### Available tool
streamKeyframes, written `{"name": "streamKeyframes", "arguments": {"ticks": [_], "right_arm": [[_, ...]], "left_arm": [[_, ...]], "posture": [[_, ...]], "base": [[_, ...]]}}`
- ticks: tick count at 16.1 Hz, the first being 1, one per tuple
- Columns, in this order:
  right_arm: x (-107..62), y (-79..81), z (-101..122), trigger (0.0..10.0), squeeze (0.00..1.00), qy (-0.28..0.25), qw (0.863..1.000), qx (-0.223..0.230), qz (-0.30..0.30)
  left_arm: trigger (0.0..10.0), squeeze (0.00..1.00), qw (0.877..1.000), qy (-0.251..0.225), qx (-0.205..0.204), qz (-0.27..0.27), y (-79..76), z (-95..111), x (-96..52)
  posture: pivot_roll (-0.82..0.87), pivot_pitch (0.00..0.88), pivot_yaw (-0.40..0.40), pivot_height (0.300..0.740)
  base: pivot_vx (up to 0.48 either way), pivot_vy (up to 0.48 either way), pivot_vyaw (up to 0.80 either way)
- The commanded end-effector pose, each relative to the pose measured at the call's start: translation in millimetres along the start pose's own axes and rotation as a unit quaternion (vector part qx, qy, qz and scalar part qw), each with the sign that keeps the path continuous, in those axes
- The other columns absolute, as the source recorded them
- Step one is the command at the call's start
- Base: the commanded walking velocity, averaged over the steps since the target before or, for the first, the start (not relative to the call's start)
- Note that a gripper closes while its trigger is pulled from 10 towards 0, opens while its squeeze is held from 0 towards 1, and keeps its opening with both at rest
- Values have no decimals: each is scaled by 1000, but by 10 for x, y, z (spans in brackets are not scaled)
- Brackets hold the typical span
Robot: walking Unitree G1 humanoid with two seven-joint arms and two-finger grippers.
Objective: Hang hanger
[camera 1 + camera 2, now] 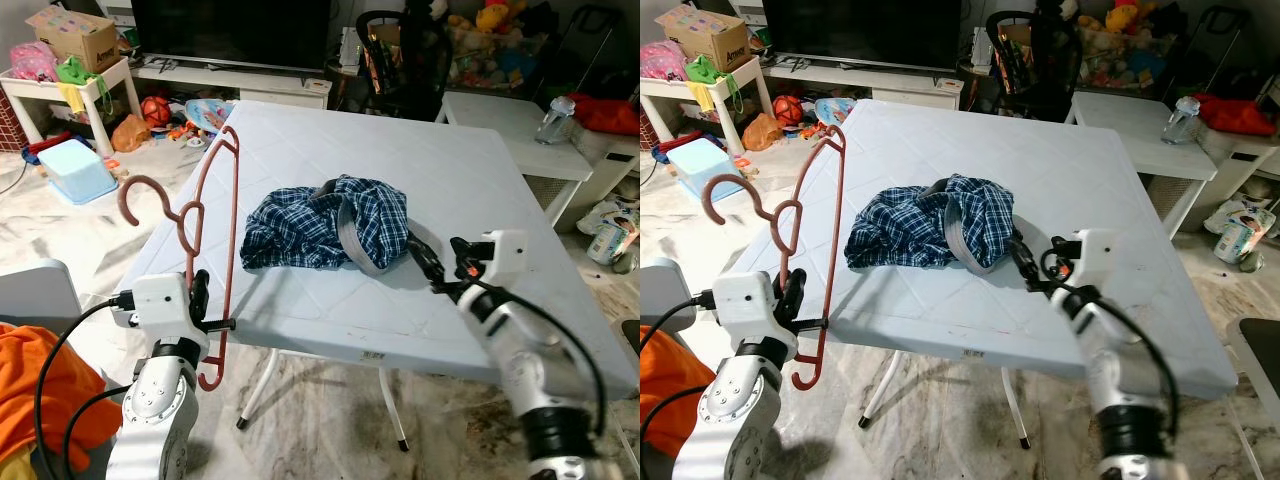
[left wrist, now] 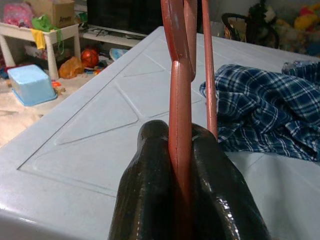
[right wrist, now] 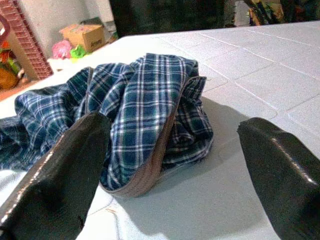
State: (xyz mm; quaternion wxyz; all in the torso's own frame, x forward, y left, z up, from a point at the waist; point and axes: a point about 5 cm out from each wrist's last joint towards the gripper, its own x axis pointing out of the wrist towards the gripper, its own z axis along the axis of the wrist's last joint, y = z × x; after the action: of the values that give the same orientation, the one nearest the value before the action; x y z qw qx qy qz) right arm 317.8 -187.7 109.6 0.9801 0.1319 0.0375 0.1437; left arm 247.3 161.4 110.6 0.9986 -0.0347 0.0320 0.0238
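- Left end effector (image 2: 182, 200), at the tabletop's (image 1: 420, 180) near left corner, is clamped on the red hanger (image 1: 212, 240), holding it upright.
- Right end effector (image 3: 175, 165) gapes wide and empty, just beside the plaid shirt (image 1: 325, 235) heaped mid-tabletop.

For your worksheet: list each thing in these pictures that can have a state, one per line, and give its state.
left gripper: shut on the hanger, beside the table's near left corner.
hanger: red, held roughly upright, hook pointing away from the table.
right gripper: open, fingers spread, low over the table, facing the shirt.
plaid shirt: crumpled in a heap on the table, not on the hanger.
table: standing, legs unfolded.
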Motion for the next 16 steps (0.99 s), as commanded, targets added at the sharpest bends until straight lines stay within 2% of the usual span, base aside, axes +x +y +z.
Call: {"name": "streamKeyframes", "arguments": {"ticks": [1,4,7,8,12,16], "right_arm": [[-10,34,59,10000,1000,-25,999,5,-23],[-1,159,12,10000,1000,-31,999,20,-33],[-40,162,6,10000,1000,-38,997,11,-68],[-54,151,8,10000,0,-37,996,-9,-78],[-24,126,21,10000,0,-27,993,-48,-109],[-16,134,21,10000,0,-28,993,-31,-111]], "left_arm": [[10000,0,999,31,18,-19,-59,-115,32],[10000,0,998,36,37,-33,-84,-134,46],[10000,0,997,38,45,-42,-102,-162,34],[10000,0,997,39,48,-42,-104,-170,32],[10000,0,997,40,49,-46,-138,-181,36],[10000,0,997,37,49,-50,-161,-168,45]], "posture": [[32,0,-82,740],[33,0,-76,740],[33,0,-72,740],[32,0,-70,740],[27,0,-68,740],[20,0,-69,740]], "base": [[0,0,0],[0,0,0],[0,0,0],[0,0,0],[0,0,0],[0,0,0]]}}
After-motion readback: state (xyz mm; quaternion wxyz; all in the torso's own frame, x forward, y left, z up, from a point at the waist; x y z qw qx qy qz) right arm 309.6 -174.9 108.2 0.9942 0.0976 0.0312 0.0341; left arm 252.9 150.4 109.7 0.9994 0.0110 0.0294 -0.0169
